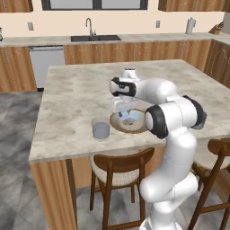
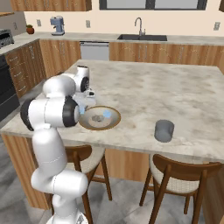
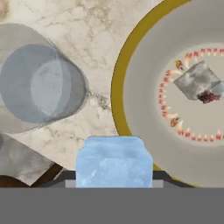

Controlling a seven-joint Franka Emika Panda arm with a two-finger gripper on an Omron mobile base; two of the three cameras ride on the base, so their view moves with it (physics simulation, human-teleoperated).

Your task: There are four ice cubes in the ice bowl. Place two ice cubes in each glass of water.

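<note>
Marble-topped, the kitchen island carries everything, with wooden chairs tucked under its near edge. At the bottom of the hand view the gripper is clamped on one light-blue ice cube, which sits just over the brown rim of the ice bowl. Filling the right of that view, the bowl holds another, greyer cube near its centre. At the left of the same view stands a glass of water, close beside the bowl but apart from it. From the left base view that glass is at the lower left of the bowl; the second glass stands well apart, at the right in the right base view. I'd say the cube should be carried level, centred over the near glass's mouth, lowered close to the water, then let go, so it neither bounces off the rim nor splashes.
</note>
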